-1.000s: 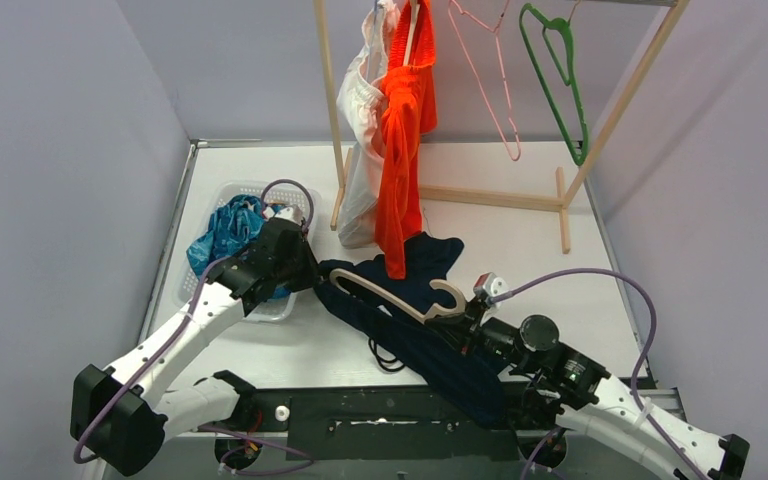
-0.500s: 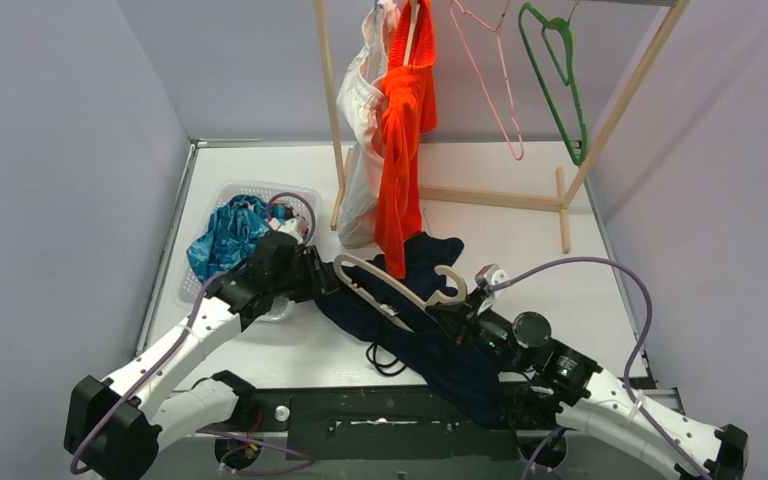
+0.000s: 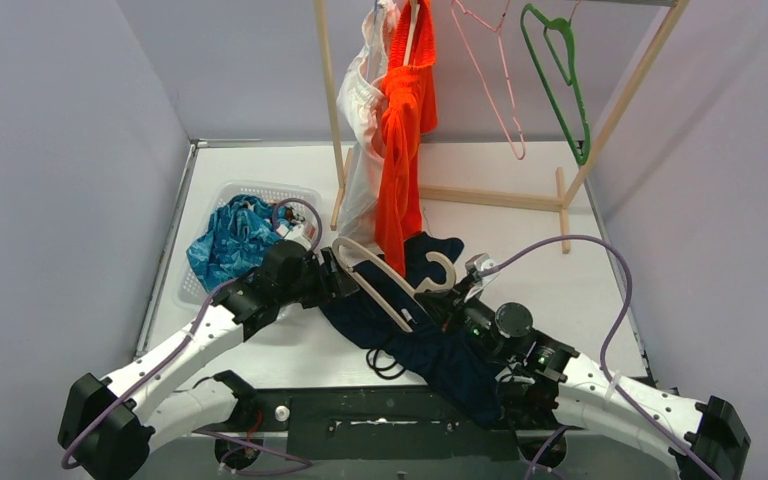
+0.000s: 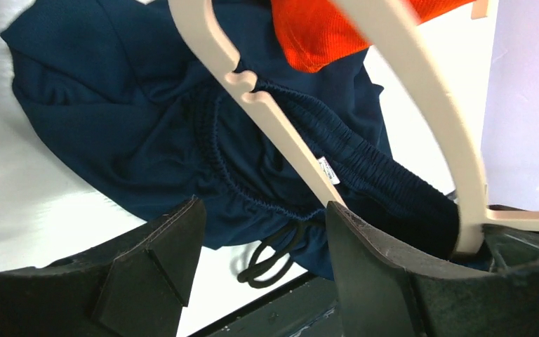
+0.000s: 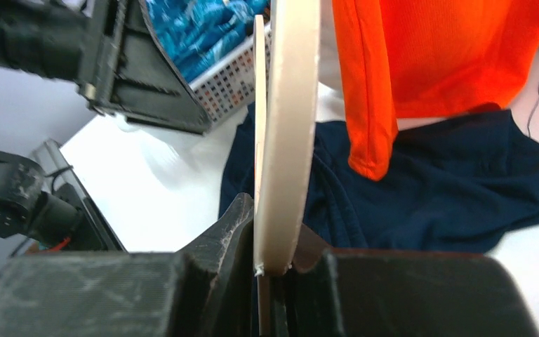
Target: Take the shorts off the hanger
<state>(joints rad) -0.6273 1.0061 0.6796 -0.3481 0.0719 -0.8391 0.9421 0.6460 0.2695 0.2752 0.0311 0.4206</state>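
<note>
A cream hanger is held tilted above the table, and my right gripper is shut on it beside the hook. Under it the dark navy shorts lie crumpled on the table. Their elastic waistband passes beneath the hanger's arm; whether it is still threaded I cannot tell. A black drawstring trails out. My left gripper is open beside the hanger's left end, its jaws apart over the navy fabric and holding nothing. Orange shorts and white shorts hang on the rack.
A white basket at the left holds teal-blue shorts. The wooden rack stands at the back with a bare pink hanger and a green hanger. The orange hem dangles just over the navy shorts.
My left gripper has opened and slid right, up to the hanger's left end. The right arm has carried the hanger to the left and farther from the near edge.
</note>
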